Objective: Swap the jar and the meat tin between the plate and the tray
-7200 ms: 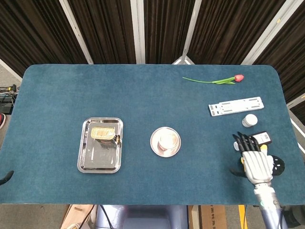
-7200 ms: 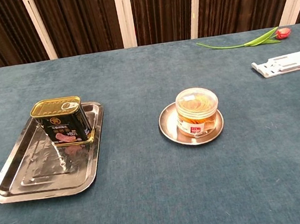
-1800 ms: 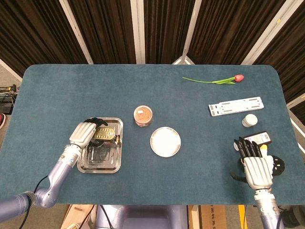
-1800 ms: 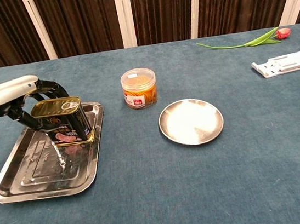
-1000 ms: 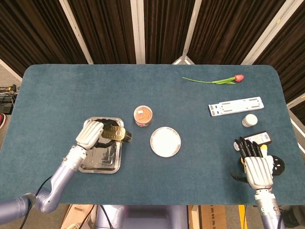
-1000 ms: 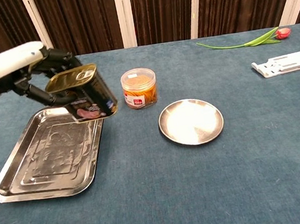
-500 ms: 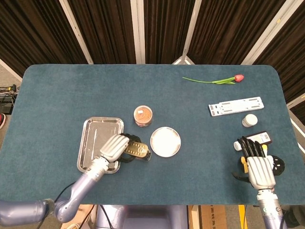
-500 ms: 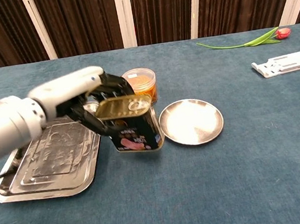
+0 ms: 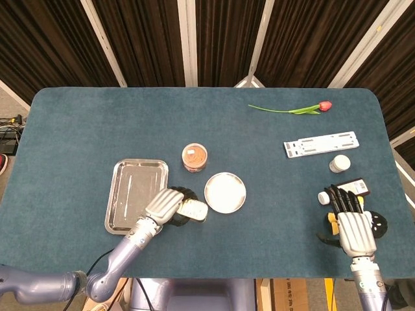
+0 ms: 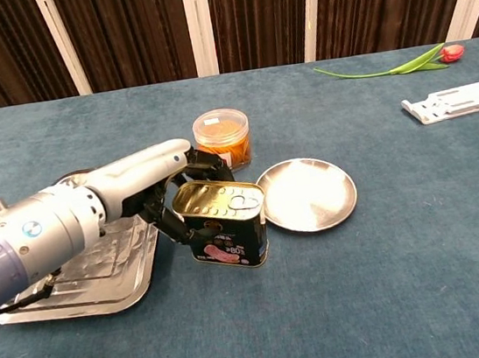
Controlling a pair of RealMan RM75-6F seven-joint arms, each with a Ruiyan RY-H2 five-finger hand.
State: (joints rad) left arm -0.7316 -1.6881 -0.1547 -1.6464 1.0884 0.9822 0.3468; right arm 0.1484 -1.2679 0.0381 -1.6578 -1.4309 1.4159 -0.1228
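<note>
Here, a dark teal cloth-covered table (image 9: 97, 116) is seen from above in the head view and from low at the front in the chest view. The left hand (image 10: 167, 202) is wrapped around a meat tin (image 10: 223, 223), its black fingers (image 10: 164, 221) curled about the tin's side. The tin is held upright, between the steel tray (image 9: 133, 194) and the round metal plate (image 9: 225, 192), close to the plate's near left edge; whether its base touches the cloth cannot be told. In the head view the same hand (image 9: 164, 206) is seen at the tray's near right corner, with the tin (image 9: 192, 209) just beyond it. Nothing is seen lying on the tray or on the plate (image 10: 307, 193).

The jar (image 10: 222, 137), clear plastic with orange contents and a red-and-white label, is stood on the cloth just behind the gap between tray and plate, apart from both.

The right hand (image 9: 353, 227) is poised above the near right of the table with its fingers stretched out and apart, nothing held in it. Beside its fingertips a small white bottle (image 9: 323, 197) and a dark card with a white label (image 9: 356, 188) are lying. Farther back, a white-capped pot (image 9: 340, 163), a white perforated bracket (image 9: 321, 144) and a red tulip (image 9: 292, 109) are found.
</note>
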